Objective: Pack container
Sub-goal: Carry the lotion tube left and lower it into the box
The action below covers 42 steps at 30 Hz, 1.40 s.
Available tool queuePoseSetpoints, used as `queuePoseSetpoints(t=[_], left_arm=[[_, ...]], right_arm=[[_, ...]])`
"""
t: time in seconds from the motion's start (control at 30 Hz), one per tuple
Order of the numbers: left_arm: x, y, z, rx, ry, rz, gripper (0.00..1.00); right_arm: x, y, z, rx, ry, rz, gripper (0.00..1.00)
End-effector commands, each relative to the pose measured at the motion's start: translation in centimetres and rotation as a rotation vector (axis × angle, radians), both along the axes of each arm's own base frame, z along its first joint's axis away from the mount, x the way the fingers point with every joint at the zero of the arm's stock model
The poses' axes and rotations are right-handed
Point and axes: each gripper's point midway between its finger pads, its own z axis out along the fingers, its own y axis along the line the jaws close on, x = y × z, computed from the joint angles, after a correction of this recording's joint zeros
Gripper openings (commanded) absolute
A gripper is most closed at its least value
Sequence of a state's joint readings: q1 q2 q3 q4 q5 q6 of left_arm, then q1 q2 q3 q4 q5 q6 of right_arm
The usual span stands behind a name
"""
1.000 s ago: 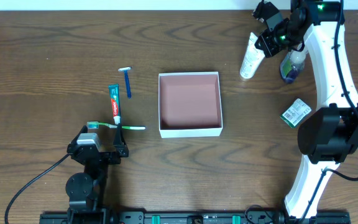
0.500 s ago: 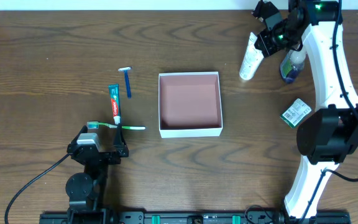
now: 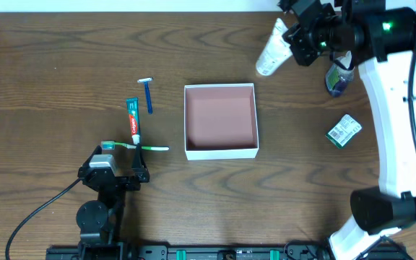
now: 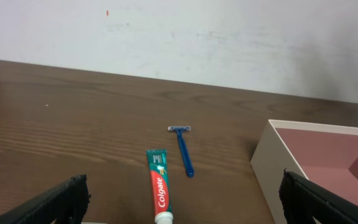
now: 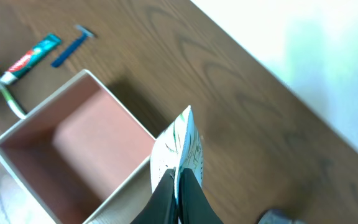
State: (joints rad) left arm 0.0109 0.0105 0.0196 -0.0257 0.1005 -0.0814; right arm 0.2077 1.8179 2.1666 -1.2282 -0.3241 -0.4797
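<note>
The container point(image 3: 221, 152), a square white-walled box with a pink-brown inside, sits mid-table and holds nothing. My right gripper point(image 3: 295, 40) is shut on a white pouch-like tube point(image 3: 271, 49) with green print and holds it in the air, up and to the right of the container's far right corner. In the right wrist view the shut gripper point(image 5: 178, 177) pinches the tube point(image 5: 182, 143) beside the container's far right corner. My left gripper point(image 3: 114, 175) is open and empty, low at the front left. The container's wall shows at the right of the left wrist view point(image 4: 278, 168).
A toothpaste tube point(image 3: 132, 119), a blue razor point(image 3: 148, 94) and a green toothbrush point(image 3: 139, 147) lie left of the container, just ahead of my left gripper. A small bottle point(image 3: 338, 78) and a green packet point(image 3: 343, 131) lie at the right.
My right gripper has moved left and forward with the white tube, closer to the container. The left arm and the other items have not moved.
</note>
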Motion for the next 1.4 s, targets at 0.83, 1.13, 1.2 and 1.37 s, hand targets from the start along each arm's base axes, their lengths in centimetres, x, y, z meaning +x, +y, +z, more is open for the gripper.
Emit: queuePoseSetpoints(t=[0.83, 1.13, 1.2, 1.37], left_arm=[[-0.1, -0.3, -1.5, -0.007, 0.047, -0.014, 0.98], [-0.1, -0.3, -1.5, -0.007, 0.047, -0.014, 0.98], [-0.1, -0.3, -1.5, -0.007, 0.047, -0.014, 0.98], [-0.1, -0.3, -1.5, -0.007, 0.047, -0.014, 0.98]], right_arm=[[-2.4, 9.3, -8.5, -0.145, 0.11, 0.47, 0.01], [-1.5, 9.2, -10.8, -0.177, 0.127, 0.519, 0.01], [-1.4, 9.1, -10.8, -0.186, 0.115, 0.533, 0.01], [-0.8, 8.6, -10.7, -0.196, 0.085, 0.542, 0.01]])
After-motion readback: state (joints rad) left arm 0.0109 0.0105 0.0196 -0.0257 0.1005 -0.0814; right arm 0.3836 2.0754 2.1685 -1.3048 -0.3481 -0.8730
